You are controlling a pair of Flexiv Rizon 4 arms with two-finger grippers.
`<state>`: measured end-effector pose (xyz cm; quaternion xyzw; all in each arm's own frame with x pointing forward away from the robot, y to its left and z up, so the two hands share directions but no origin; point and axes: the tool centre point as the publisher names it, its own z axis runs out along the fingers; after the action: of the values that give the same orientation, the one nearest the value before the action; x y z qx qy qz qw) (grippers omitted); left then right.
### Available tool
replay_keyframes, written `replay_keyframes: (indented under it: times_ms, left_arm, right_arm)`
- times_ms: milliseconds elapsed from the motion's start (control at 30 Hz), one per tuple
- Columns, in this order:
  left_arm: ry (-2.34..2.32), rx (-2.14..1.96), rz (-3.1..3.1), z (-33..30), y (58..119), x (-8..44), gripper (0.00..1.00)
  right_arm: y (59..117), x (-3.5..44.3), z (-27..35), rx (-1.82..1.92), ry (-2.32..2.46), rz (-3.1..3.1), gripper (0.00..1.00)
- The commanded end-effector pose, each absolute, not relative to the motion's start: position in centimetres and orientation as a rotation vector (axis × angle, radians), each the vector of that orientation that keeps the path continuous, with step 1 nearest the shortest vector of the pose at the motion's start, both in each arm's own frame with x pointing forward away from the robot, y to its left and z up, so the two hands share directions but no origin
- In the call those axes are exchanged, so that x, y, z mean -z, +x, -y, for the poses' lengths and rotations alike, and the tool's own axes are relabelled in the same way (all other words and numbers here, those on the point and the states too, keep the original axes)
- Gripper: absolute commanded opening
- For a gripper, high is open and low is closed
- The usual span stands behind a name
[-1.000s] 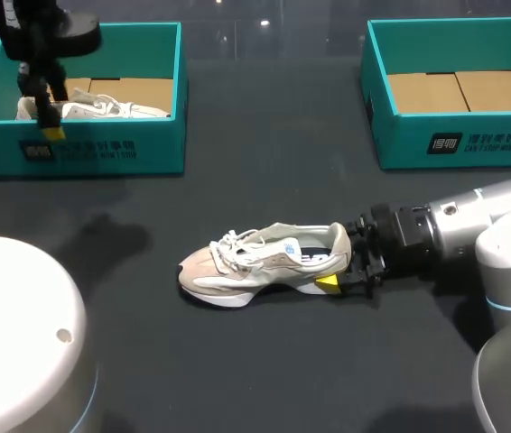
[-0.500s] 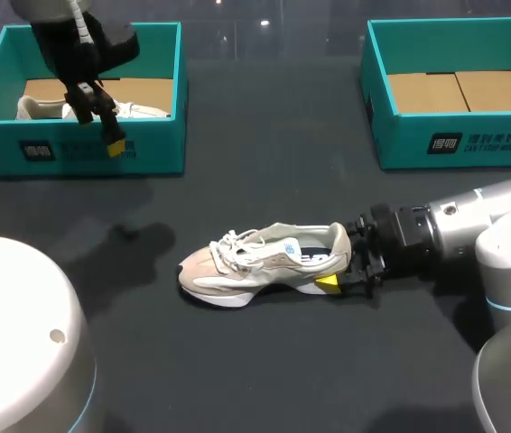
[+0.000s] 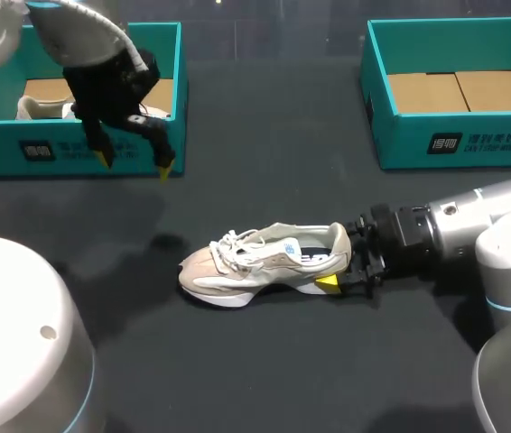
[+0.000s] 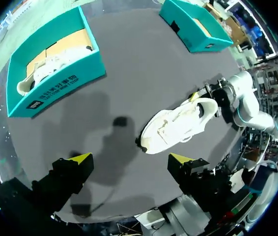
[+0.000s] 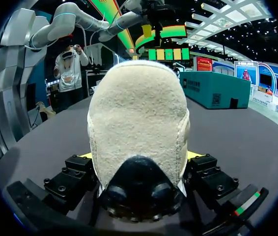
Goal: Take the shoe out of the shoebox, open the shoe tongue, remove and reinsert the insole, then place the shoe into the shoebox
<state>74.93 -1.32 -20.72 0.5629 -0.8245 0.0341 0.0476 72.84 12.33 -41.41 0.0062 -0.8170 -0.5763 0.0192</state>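
Squarely in the middle of the dark table (image 3: 274, 162) lies the shoe (image 3: 260, 262), a cream and beige trainer with white laces. It stands upright on its sole, toe towards my left side and heel towards my right. A small blue printed mark shows inside its opening, too small to read.

The right gripper (image 3: 335, 260) holds the heel. One yellow tip presses the near side by the sole, and the right wrist view shows the fingers closed in on both sides of the heel counter (image 5: 138, 128), so the right gripper (image 5: 139, 158) is clamped on the shoe. Its arm comes in low and level from the right.

The left gripper (image 3: 134, 162) hangs in the air in front of the left shoebox (image 3: 3, 144), well apart from the shoe. Its fingers are spread wide with nothing between them. In its own view the shoe (image 4: 178, 125) lies ahead of the open left gripper (image 4: 131, 158).

The left shoebox (image 4: 55, 88) is teal and holds a second shoe (image 3: 32, 108) of the same pale colour on a brown cardboard floor. The right shoebox (image 3: 463, 140), also teal, shows only its cardboard floor. Each box carries a dark label patch with white print on its front wall.
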Motion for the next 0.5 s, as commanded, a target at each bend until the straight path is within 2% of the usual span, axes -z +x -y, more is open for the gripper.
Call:
replay_keyframes:
  times_ms: [33, 400, 500]
  left_arm:
    - [2.421, -0.070, 2.000, 4.6, 73.7, 21.8, 1.00]
    - [2.421, -0.070, 2.000, 4.6, 73.7, 21.8, 1.00]
    - [2.414, -0.002, 1.948, 7.4, 74.0, 23.0, 1.00]
  right_arm:
    - [72.7, 41.6, -12.7, 1.784, 0.019, 2.538, 0.00]
    - [72.7, 41.6, -12.7, 1.784, 0.019, 2.538, 0.00]
    - [72.7, 41.6, -12.7, 1.784, 0.019, 2.538, 0.00]
